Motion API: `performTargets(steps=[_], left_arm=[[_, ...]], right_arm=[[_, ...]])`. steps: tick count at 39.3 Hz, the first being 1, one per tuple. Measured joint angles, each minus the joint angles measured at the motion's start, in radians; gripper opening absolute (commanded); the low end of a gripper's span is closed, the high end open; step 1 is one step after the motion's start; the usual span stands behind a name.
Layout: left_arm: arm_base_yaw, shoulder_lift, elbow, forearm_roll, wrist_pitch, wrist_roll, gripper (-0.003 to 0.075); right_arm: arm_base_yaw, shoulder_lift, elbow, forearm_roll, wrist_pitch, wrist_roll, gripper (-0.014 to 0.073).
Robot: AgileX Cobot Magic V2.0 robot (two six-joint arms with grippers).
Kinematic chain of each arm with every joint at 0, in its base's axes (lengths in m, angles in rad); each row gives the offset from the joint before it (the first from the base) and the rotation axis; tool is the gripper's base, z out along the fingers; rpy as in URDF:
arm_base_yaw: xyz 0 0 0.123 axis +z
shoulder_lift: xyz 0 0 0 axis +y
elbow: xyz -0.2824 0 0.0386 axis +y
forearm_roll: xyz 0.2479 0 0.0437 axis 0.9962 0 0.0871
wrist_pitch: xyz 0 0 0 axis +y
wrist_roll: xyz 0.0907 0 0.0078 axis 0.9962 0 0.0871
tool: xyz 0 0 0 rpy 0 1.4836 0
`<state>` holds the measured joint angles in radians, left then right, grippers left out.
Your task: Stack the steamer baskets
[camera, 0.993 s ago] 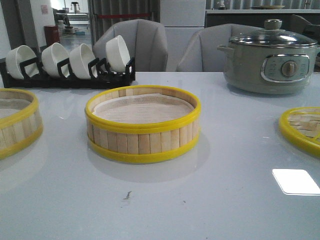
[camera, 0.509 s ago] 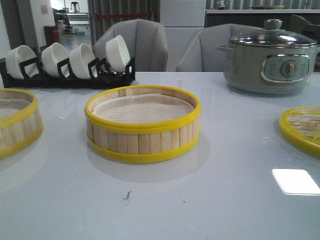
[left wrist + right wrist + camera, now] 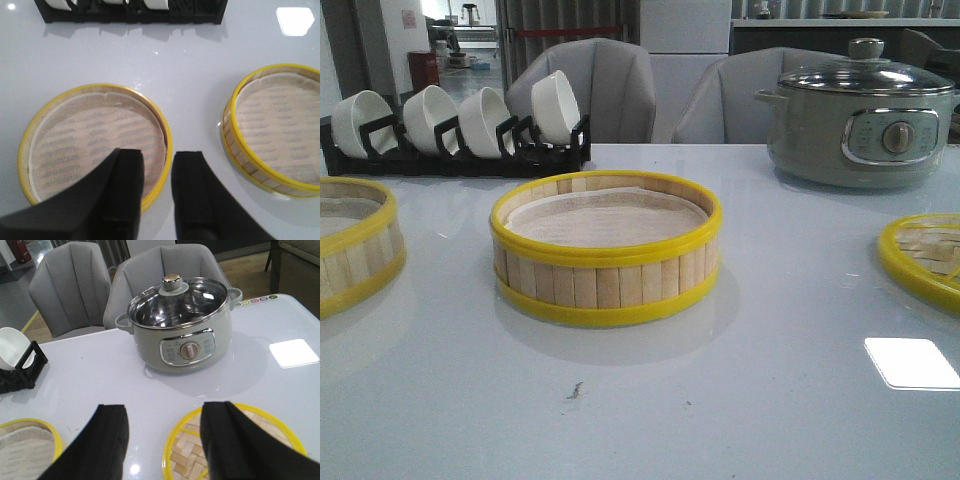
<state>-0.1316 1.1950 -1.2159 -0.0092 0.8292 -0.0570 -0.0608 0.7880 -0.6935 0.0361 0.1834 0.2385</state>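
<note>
Two arms hovering over separate basket parts, nothing gripped and stacking not yet begun.

The left gripper (image 3: 157, 187) is hanging over the near rim of the left basket (image 3: 95, 150), its jaws standing a little apart with nothing between them; the middle basket (image 3: 606, 248) is sitting just beside it on the table (image 3: 720, 400), and the woven lid (image 3: 235, 445) is lying well to the right, below the right gripper (image 3: 165, 440), whose jaws are gaping wide and empty. The likely trouble: the narrow left opening is hovering well above the thin yellow rim, so a slightly off descent may be pushing the light ring sideways or pinching the white liner (image 3: 95, 142) instead. A one-sided hold could be tilting the basket, catching it on the middle basket's rim when lowered.
</note>
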Motion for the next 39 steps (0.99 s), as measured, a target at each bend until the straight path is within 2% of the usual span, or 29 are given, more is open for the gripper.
performTargets(steps=[9, 22, 39], left_arm=[[0.000, 0.167, 0.000, -0.014, -0.023, 0.000, 0.0344], [0.000, 0.407, -0.010, -0.032, -0.167, 0.000, 0.0324], [0.000, 0.647, -0.079, -0.034, -0.202, 0.009, 0.0324]], right_arm=[[0.000, 0.000, 0.000, 0.000, 0.004, 0.000, 0.0446], [0.000, 0.000, 0.000, 0.000, 0.016, 0.000, 0.0446], [0.000, 0.000, 0.000, 0.000, 0.017, 0.000, 0.0446]])
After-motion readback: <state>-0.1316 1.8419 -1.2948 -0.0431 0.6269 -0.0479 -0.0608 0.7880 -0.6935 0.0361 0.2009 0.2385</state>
